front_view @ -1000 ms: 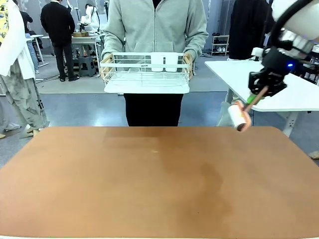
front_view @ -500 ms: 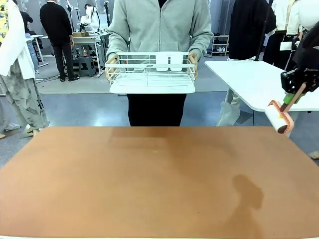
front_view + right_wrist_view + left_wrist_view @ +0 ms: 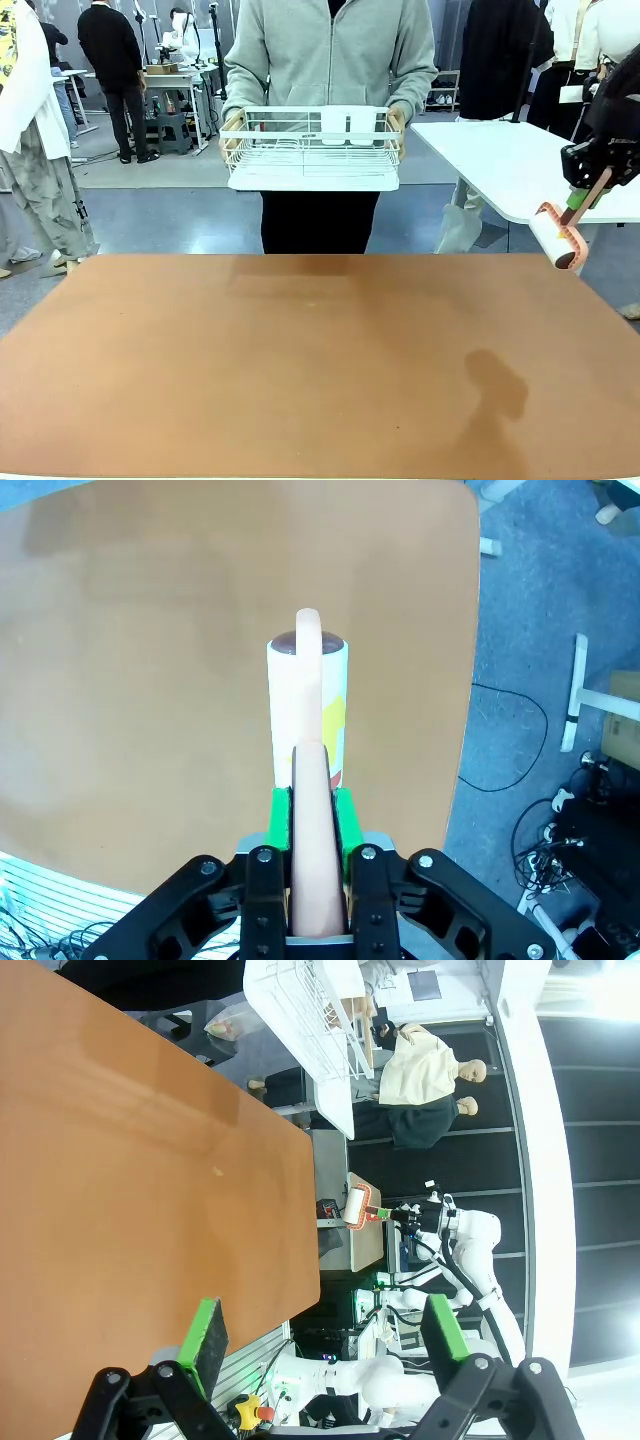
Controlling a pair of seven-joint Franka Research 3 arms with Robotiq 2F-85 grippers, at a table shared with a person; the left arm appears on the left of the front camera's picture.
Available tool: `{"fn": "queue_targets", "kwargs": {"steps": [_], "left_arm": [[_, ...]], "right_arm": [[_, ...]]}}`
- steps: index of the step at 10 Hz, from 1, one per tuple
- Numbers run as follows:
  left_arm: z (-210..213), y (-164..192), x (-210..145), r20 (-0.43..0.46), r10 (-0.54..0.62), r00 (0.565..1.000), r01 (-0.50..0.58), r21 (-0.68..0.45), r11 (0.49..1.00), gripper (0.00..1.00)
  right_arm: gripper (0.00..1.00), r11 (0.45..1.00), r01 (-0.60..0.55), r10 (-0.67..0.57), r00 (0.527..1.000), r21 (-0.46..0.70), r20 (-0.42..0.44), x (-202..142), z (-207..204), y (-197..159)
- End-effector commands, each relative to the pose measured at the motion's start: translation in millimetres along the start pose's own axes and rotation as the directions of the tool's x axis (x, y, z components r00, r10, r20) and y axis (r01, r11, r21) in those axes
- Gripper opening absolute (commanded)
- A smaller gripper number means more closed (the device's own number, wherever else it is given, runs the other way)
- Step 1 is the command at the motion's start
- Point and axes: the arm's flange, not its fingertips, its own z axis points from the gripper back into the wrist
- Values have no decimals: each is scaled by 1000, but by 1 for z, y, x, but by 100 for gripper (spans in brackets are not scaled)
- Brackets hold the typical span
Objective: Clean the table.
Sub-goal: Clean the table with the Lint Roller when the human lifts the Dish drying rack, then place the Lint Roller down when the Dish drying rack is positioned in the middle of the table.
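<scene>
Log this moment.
right claw: shut on lint roller, in air by table's right edge | left claw: open | person: holding dish rack

The table (image 3: 300, 370) is showing bare brown top edge to edge, so a gripper is getting free passage anywhere across it. What's hanging over it is the lint roller (image 3: 553, 240), which the right gripper (image 3: 582, 192) is clamping by the handle above the far right corner, off the surface. The person (image 3: 330, 60) is holding the white dish rack (image 3: 312, 150) in the air past the far edge, and the smaller white table (image 3: 520, 165) is sitting beyond the right corner.
</scene>
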Motion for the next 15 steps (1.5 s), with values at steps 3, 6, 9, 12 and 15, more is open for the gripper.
{"fn": "queue_targets", "kwargs": {"steps": [3, 6, 9, 12, 15], "left_arm": [[2, -1, -1, 3, -5, 1000, 5, -6, 1000, 100], [2, -1, -1, 3, -5, 1000, 5, -6, 1000, 100], [2, -1, -1, 3, -5, 1000, 5, -6, 1000, 100], [2, -1, -1, 3, -5, 1000, 5, -6, 1000, 100], [2, -1, -1, 3, -5, 1000, 5, -6, 1000, 100]], "right_arm": [[21, 1000, 3, -3, 1000, 16, 9, 0, 2, 0], [21, 1000, 3, -3, 1000, 16, 9, 0, 2, 0], [21, 1000, 3, -3, 1000, 16, 9, 0, 2, 0], [21, 1000, 3, -3, 1000, 16, 9, 0, 2, 0], [21, 1000, 3, -3, 1000, 16, 9, 0, 2, 0]]}}
